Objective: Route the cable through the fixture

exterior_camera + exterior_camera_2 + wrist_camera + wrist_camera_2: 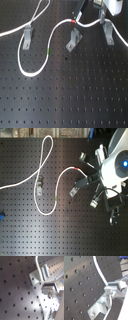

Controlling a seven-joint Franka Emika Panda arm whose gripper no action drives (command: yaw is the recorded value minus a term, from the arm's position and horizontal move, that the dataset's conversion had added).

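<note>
Table [75, 100]: matte black metal board, regular grid of small holes, seen in both exterior views. Three small grey metal brackets stand on it in a row: one at the first exterior view's left [27, 36], one in the middle [74, 40], one at the first exterior view's right [106, 31]; angular, dull sheen, upright. Cable [35, 72]: white, smooth, flexible cord, lying in a wide loop on the table between the left and middle brackets, with a small green band [47, 51] on the loop and a short red band [74, 22] just above the middle bracket. From the red band it arcs toward the right bracket and the claw [101, 11]. In the second wrist view the cable [99, 273] runs straight into the claw's [110, 291] metal fingers [108, 289], which are closed narrow on it, a bracket [99, 307] just beside. Arm body [117, 165]: white, rounded, glossy.
</note>
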